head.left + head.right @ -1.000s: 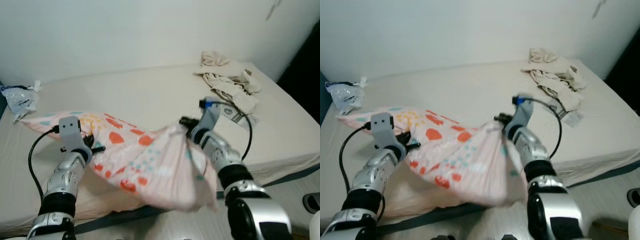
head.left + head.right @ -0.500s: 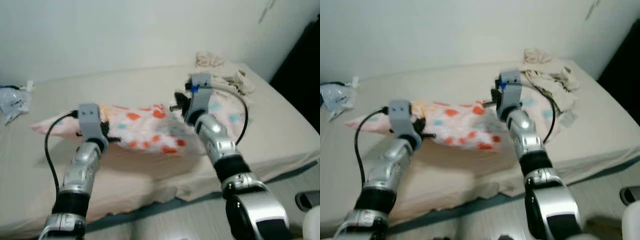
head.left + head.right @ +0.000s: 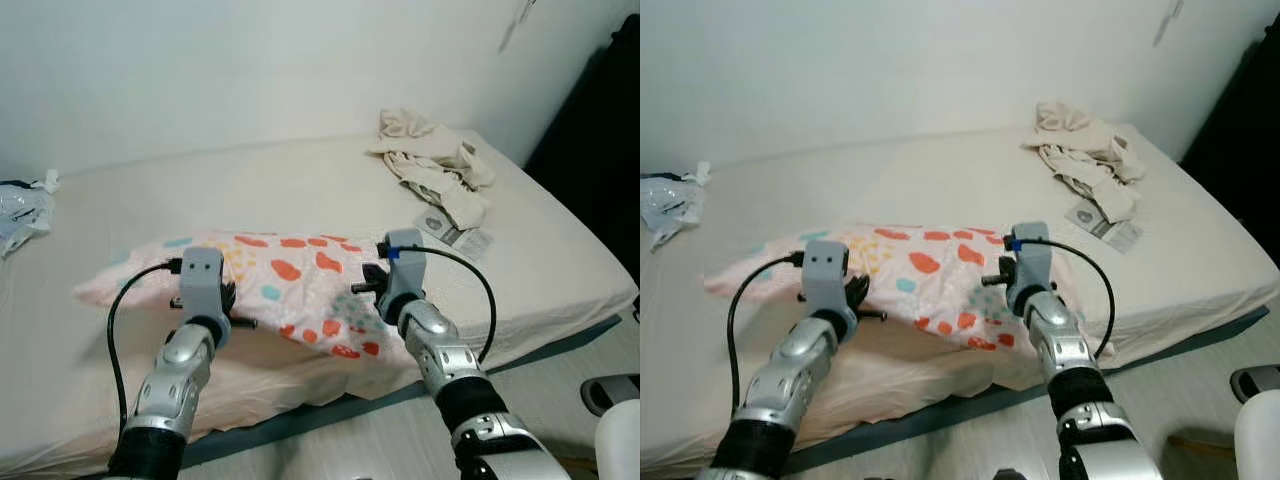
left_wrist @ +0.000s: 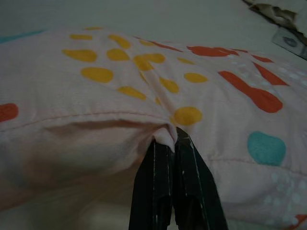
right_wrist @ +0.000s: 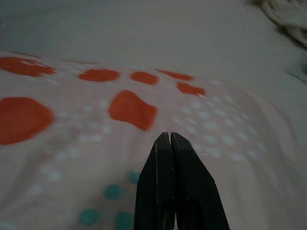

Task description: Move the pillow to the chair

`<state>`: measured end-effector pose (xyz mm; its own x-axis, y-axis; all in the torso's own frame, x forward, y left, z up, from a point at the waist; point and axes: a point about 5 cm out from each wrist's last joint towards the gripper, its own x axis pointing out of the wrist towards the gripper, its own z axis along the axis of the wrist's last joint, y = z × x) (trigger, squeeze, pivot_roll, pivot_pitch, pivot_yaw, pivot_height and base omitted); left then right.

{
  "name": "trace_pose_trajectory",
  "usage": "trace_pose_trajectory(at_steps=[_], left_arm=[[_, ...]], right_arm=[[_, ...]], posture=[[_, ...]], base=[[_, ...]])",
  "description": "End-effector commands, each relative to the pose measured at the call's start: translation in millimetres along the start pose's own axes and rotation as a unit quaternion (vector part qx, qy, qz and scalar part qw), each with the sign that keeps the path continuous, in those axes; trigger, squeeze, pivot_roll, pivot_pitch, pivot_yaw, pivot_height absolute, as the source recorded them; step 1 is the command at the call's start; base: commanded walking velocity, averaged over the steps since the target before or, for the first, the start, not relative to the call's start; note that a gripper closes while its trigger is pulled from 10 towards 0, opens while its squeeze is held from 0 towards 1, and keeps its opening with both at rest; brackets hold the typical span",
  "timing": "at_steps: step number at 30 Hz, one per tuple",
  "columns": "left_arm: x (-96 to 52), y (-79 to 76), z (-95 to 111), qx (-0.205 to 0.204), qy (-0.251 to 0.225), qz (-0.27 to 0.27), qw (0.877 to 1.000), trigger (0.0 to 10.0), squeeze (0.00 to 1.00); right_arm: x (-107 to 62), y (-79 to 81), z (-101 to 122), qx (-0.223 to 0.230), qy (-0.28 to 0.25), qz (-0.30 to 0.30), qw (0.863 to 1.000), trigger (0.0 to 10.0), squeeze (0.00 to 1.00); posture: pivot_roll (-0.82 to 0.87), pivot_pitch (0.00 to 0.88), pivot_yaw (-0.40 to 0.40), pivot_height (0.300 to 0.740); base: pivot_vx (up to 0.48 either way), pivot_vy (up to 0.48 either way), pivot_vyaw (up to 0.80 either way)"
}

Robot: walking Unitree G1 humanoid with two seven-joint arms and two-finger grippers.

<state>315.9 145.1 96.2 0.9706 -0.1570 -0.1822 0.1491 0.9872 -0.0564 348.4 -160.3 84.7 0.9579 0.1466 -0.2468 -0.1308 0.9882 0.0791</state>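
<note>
1. The pillow [image 3: 285,290] lies on the bed [image 3: 300,190], near its front edge, stretched flat between the robot's two arms.

2. The left gripper [image 4: 165,143] has its jaws pressed together on a pinch of the pillowcase at the seam; the wrist view shows a fold of pink cloth caught between the black fingers [image 4: 153,191].

3. The right gripper [image 5: 168,139] is at the pillow's right end. Its jaws are closed tight, tips above the cloth, and no fabric is trapped between them.

4. Progress, as a judgement: early. The pillow rests on the mattress, and only part of a white chair shows at the lower right edge, so the lift, the carry and the set-down are all left to do.

5. Materials: the pillow is soft and limp, a pale pink cotton-looking case printed with orange-red blobs, yellow spots, teal dots and fine white dots. It sags and creases, so it will likely droop when raised by two corners.

6. The bed sheet is plain cream, slightly rumpled, hanging loose over the near edge.

7. A crumpled heap of beige clothing [image 3: 430,165] sits far right, with flat small packets [image 3: 455,230] just beside it.

8. A crinkled clear plastic bag [image 3: 20,205] lies at the far left.
</note>
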Motion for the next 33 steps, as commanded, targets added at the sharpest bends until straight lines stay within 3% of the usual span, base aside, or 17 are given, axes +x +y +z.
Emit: trace_pose_trajectory(at_steps=[1,4,5,6,8,9,10,13,14,18,23,24,30,31,32,33], left_arm=[[-2.4,2.6,4,0.022,-0.01,0.002,1.0,10.0,0.0],[-2.3,4.5,4,0.023,-0.008,0.006,1.0,10.0,0.0],[-2.3,9.4,4,0.032,-0.003,0.013,0.999,10.0,0.0],[-2.3,9.4,4,0.032,-0.003,0.013,0.999,10.0,0.0],[-1.5,14.1,5,0.037,0.003,0.015,0.999,10.0,0.0],[-1.1,15.2,5,0.04,0.005,0.01,0.999,10.0,0.0],[-1.1,15.2,5,0.04,0.005,0.01,0.999,10.0,0.0],[-0.7,14.9,7,0.043,0.007,0.002,0.999,10.0,0.0],[-0.7,14.9,7,0.043,0.007,0.002,0.999,10.0,0.0],[-0.1,14.3,8,0.047,0.009,-0.004,0.999,10.0,0.0],[1.4,13.5,8,0.047,0.015,-0.02,0.999,10.0,0.0],[1.4,14.0,9,0.038,0.014,-0.026,0.999,0.0,0.0],[1.2,17.5,11,0.023,0.017,-0.028,0.999,0.0,0.0],[1.1,19.0,12,0.016,0.017,-0.024,0.999,0.0,0.0],[0.5,20.3,14,0.013,0.017,-0.023,1.0,0.0,0.0],[0.5,20.3,14,0.013,0.017,-0.023,1.0,0.0,0.0]], right_arm=[[-12.4,-28.2,-25,0.035,0.037,-0.06,0.997,10.0,0.04],[-17.5,-40.7,-32,0.049,0.047,-0.089,0.994,10.0,0.04],[-29.6,-63.7,-44,0.1,0.057,-0.132,0.985,10.0,1.0],[-29.6,-63.7,-44,0.1,0.057,-0.132,0.985,10.0,1.0],[-43.6,-85.1,-55,0.151,0.061,-0.172,0.972,10.0,1.0],[-54.1,-98.3,-62,0.203,0.054,-0.197,0.958,10.0,1.0],[-54.1,-98.3,-62,0.203,0.054,-0.197,0.958,10.0,1.0],[-65.5,-112.4,-69,0.256,0.045,-0.222,0.94,10.0,1.0],[-65.5,-112.4,-69,0.256,0.045,-0.222,0.94,10.0,1.0],[-76.6,-123.8,-81,0.319,0.047,-0.233,0.918,10.0,1.0],[-75.5,-116.8,-93,0.359,0.075,-0.215,0.905,10.0,1.0],[-72.3,-113.7,-92,0.367,0.077,-0.21,0.903,10.0,1.0],[-65.4,-109.4,-89,0.377,0.078,-0.212,0.898,10.0,1.0],[-64.8,-110.9,-88,0.389,0.075,-0.223,0.891,10.0,0.36],[-64.6,-112.9,-87,0.406,0.071,-0.236,0.88,10.0,0.0],[-64.6,-112.9,-87,0.406,0.071,-0.236,0.88,10.0,0.0]], posture=[[-0.02,0.076,-0.047,0.74],[-0.02,0.077,-0.042,0.74],[-0.03,0.081,-0.037,0.74],[-0.03,0.081,-0.037,0.74],[-0.03,0.083,-0.031,0.74],[-0.03,0.085,-0.024,0.74],[-0.03,0.085,-0.024,0.74],[-0.03,0.086,-0.015,0.74],[-0.03,0.086,-0.015,0.74],[-0.03,0.092,-0.004,0.74],[0.0,0.139,0.018,0.74],[0.01,0.157,0.025,0.74],[0.03,0.19,0.029,0.74],[0.03,0.196,0.029,0.74],[0.05,0.212,0.03,0.74],[0.05,0.212,0.03,0.74]], base=[[0.0,0.0,0.0],[0.0,0.0,0.0],[0.0,0.0,0.0],[0.0,0.0,0.0],[0.0,0.0,0.0],[0.0,0.0,0.0],[0.0,0.0,0.0],[0.0,0.0,0.0],[0.0,0.0,0.0],[0.0,0.0,0.0],[0.0,0.0,0.0],[0.0,0.0,0.0],[0.0,0.0,0.0],[0.0,0.0,0.0],[0.0,0.0,0.0],[0.0,0.0,0.0]])
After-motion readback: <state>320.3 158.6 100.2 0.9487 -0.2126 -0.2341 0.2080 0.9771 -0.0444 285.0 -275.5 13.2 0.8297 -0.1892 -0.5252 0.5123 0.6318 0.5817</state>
